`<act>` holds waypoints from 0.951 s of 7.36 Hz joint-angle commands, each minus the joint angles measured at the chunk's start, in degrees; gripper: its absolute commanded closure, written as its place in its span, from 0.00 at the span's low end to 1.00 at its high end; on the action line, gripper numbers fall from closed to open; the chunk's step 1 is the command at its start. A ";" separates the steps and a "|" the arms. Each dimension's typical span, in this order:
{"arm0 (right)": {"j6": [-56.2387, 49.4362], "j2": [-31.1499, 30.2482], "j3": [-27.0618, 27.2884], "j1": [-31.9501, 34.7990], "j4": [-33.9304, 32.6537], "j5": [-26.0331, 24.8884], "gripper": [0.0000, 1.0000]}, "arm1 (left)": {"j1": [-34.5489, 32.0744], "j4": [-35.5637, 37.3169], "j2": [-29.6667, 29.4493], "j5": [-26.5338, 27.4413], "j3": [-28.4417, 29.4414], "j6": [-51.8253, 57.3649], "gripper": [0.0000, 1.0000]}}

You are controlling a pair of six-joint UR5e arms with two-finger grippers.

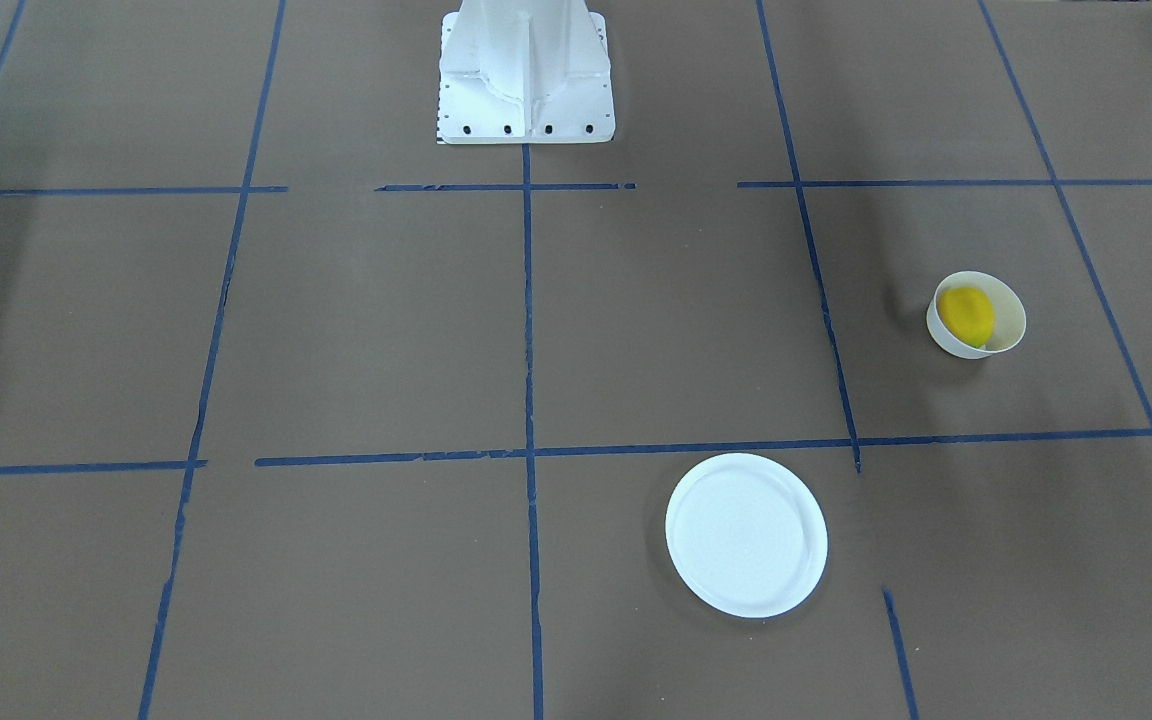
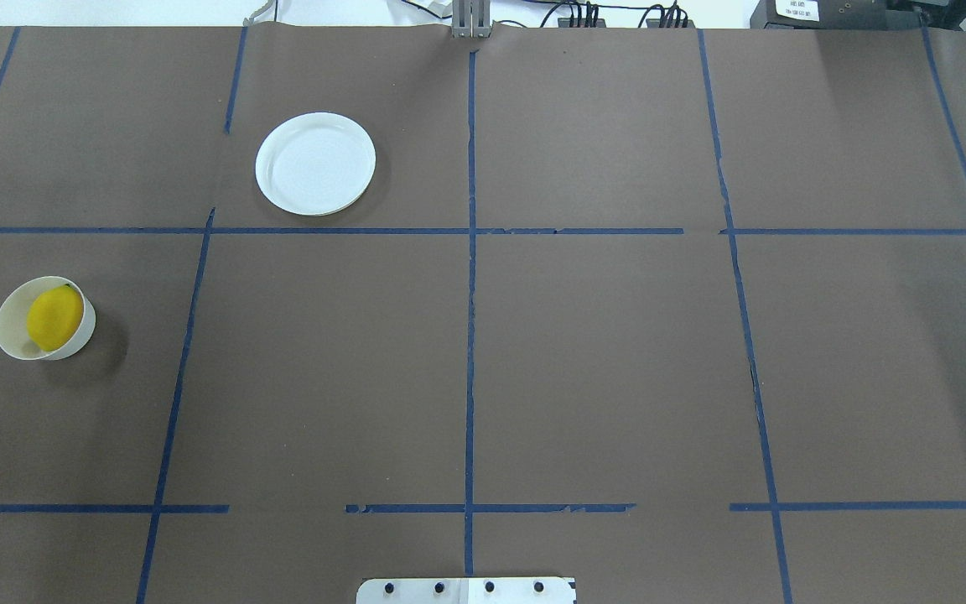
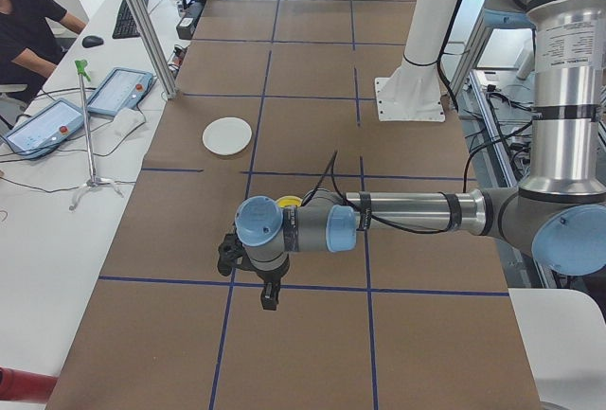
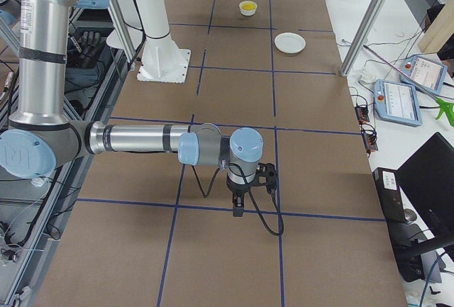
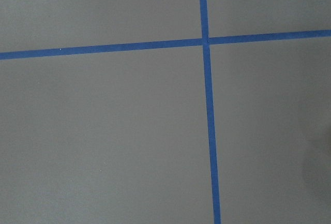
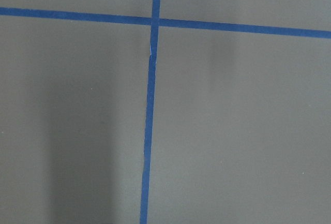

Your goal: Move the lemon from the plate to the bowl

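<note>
Open table point(image 2: 600, 361) separates plate point(image 2: 315, 164) and bowl point(image 2: 7, 331) — well apart (lemon point(image 2: 54, 318) fills bowl).

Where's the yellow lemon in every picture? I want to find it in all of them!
Front-facing: lemon at the right, inside the bowl.
Overhead: lemon far left, in the bowl.
Exterior left: lemon just a yellow sliver above the near arm.
Exterior right: lemon top middle, in the bowl.
Wrist views: not there.
Landmark: the empty white plate, near it wherever it shows.

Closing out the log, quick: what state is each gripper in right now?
Left gripper: cannot be told, it shows only in a side view.
Right gripper: cannot be told, same reason.
Neither holds the lemon; it lies in the bowl.
</note>
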 commanded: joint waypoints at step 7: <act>0.00 0.00 0.00 0.00 0.00 0.00 0.00 | 0.00 0.00 -0.67 0.00 0.00 0.00 0.00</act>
